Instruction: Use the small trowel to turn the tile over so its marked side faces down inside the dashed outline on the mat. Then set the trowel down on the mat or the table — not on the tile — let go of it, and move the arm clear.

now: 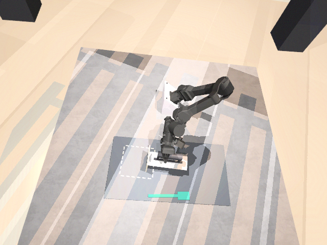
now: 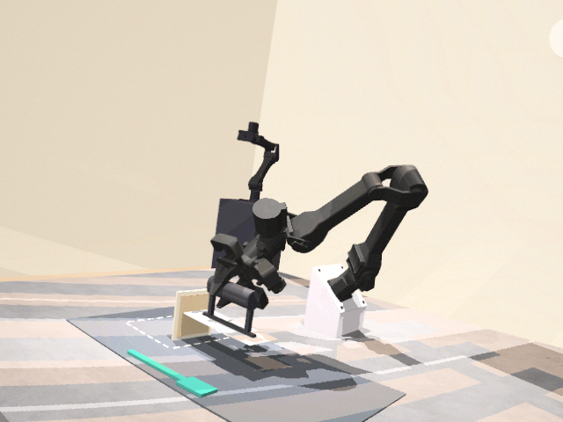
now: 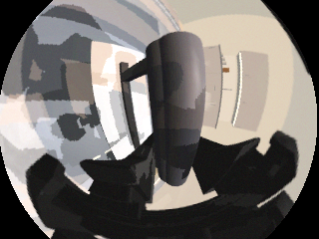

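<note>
The tile [image 1: 148,158] [image 2: 194,301] stands nearly upright on one edge at the right side of the dashed outline [image 1: 121,165]. Its plain tan face is turned toward the trowel in the exterior view; its marked face is not visible. My gripper [image 1: 165,159] [image 2: 223,293] [image 3: 167,132] is shut on the dark handle [image 1: 176,157] [image 2: 237,294] [image 3: 176,90] of the trowel. The trowel's white blade [image 1: 168,164] [image 2: 207,319] [image 3: 107,100] extends beneath the handle, with its left end at the tile. Whether blade and tile touch is unclear.
A teal paddle-shaped piece [image 1: 183,195] [image 2: 197,386] lies near the front edge of the mat [image 1: 208,184] [image 2: 318,395]. The white arm base [image 1: 168,105] [image 2: 320,309] stands behind the mat. A dark block [image 2: 231,218] with a thin stand [image 2: 262,170] is in the background.
</note>
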Tool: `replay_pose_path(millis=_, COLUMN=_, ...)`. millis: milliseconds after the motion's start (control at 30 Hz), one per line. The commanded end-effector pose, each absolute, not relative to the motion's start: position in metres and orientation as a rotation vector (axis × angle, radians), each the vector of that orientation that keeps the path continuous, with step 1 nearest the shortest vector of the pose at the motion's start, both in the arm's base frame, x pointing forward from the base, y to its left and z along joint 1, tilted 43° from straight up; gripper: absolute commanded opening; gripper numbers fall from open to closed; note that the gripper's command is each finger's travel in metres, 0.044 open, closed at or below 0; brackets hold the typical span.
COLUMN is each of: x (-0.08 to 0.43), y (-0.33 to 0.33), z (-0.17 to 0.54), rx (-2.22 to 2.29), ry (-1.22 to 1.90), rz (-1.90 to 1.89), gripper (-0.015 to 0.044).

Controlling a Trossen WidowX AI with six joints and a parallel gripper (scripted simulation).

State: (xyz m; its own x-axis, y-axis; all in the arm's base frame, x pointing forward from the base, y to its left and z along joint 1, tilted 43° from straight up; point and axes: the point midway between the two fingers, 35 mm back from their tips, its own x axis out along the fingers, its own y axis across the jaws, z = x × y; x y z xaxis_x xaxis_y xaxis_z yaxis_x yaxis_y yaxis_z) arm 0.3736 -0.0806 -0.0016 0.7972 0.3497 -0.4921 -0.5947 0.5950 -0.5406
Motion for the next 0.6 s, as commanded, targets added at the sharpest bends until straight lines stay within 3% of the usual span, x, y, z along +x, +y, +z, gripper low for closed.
replay_pose_path(millis=0, x=0.376, y=-0.087, z=-0.003, rx=-0.763, ry=0.343, rz=0.552, gripper=0.0)
replay_pose_path(millis=567, x=0.379, y=-0.076, z=0.029, rx=-0.763, ry=0.343, rz=0.553, gripper=0.0)
